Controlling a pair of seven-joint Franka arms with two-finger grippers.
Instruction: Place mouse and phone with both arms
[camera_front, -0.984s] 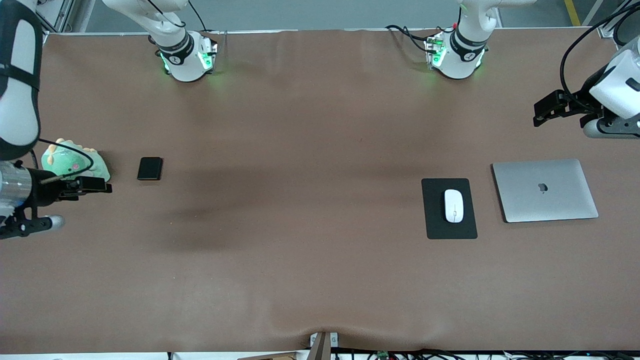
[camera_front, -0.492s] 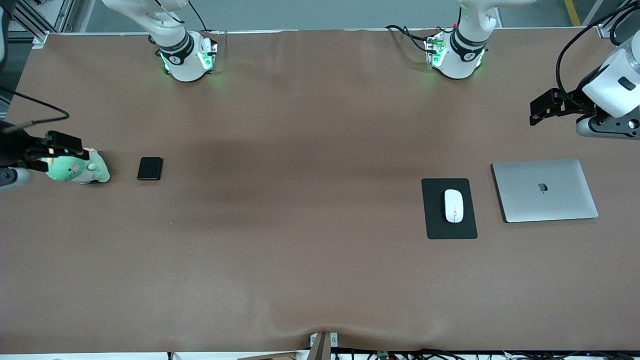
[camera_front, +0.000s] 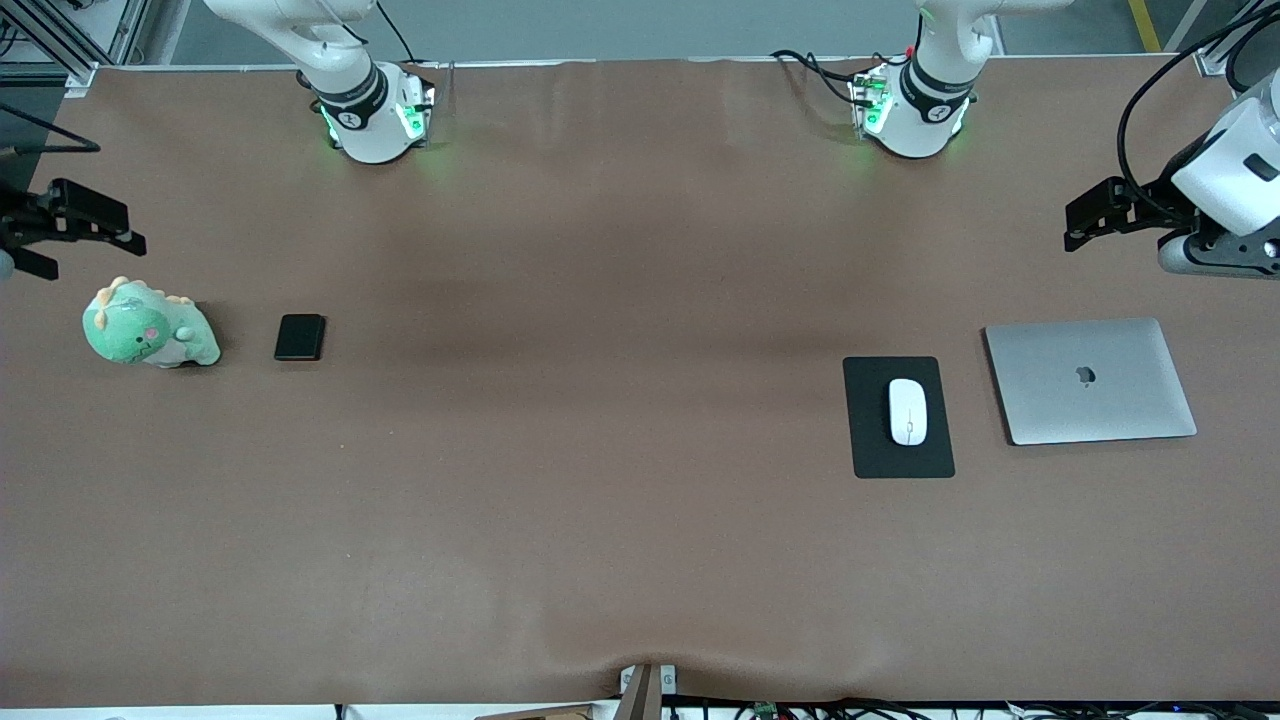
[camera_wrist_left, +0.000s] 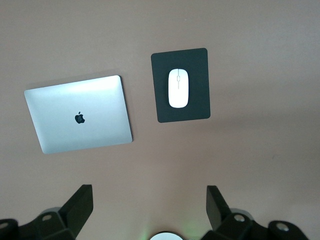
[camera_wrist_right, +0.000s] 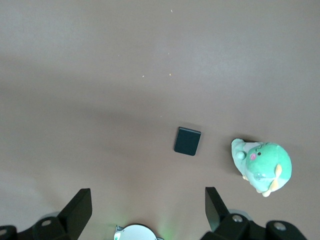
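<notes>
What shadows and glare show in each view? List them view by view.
Front view: a broad soft dark band crosses the table between the phone and the mouse pad; green light glows at both arm bases. Left wrist view: the laptop lid shines brighter along one edge, and the mouse looks glossy. Right wrist view: uneven light, with a soft shadow beside the plush dinosaur.

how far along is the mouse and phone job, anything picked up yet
Done: the mouse already lies on the black mouse pad beside the closed laptop. In hand: nothing; the left gripper and right gripper are both open and empty above the table ends. Left: the phone lies untouched on the table beside the green plush dinosaur.
</notes>
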